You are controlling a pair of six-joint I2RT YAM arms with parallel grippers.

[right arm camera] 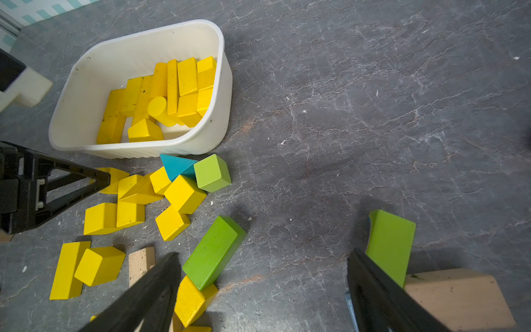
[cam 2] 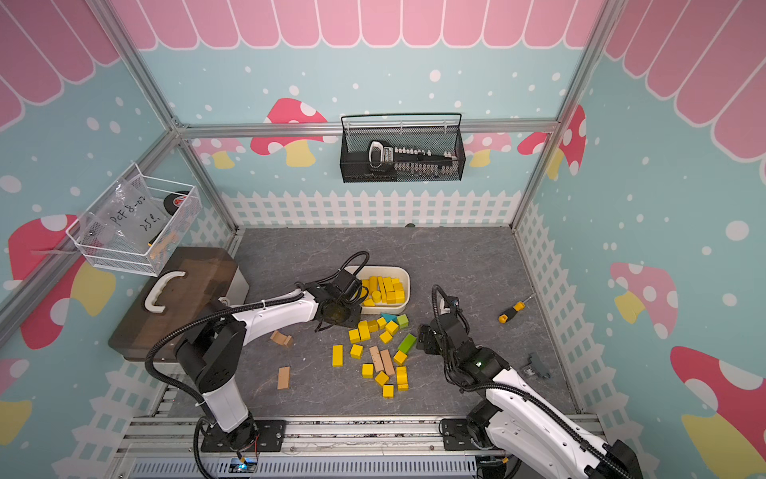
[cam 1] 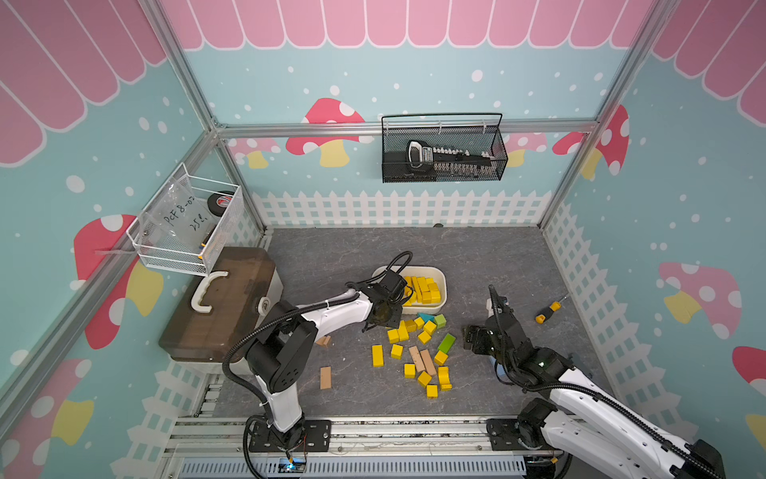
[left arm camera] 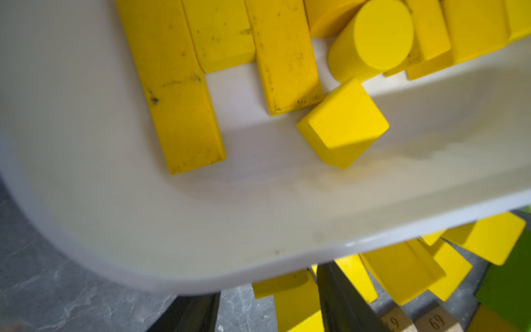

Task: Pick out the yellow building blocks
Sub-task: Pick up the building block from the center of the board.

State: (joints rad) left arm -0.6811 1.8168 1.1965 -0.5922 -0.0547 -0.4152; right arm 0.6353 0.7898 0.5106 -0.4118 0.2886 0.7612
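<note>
In a top view, glossy painted yellow building blocks (cam 1: pixel 377 356) lie scattered mid-table (cam 1: pixel 497 257) among plain wooden bars (cam 1: pixel 427 361) and a green bar (cam 1: pixel 447 343); more fill the smooth white tub (cam 1: pixel 444 290). Left wrist: left fingers (left arm camera: pixel 342 299) parted, straddling one yellow block (left arm camera: pixel 296 307) outside the tub's rim. Right wrist: right fingers (right arm camera: pixel 143 296) spread wide, empty, with the green bar beside one.

The claw (left arm camera: pixel 265 290) is holding its two dark fingers (left arm camera: pixel 342 301) apart over the grey marbled worktop (left arm camera: pixel 57 287). A small bright-yellow painted wooden block (left arm camera: pixel 296 310) is lying between them, with bare worktop showing beside one finger. Just ahead of the claw, a white plastic tub (left arm camera: pixel 201 230) is holding more yellow blocks: long bars (left arm camera: pixel 178 95), a short cylinder (left arm camera: pixel 373 37) and a tilted chunky piece (left arm camera: pixel 344 123). To one side, further yellow blocks (left arm camera: pixel 402 273), a green block (left arm camera: pixel 508 287) and tan wooden blocks (left arm camera: pixel 436 323) are crowding together.
</note>
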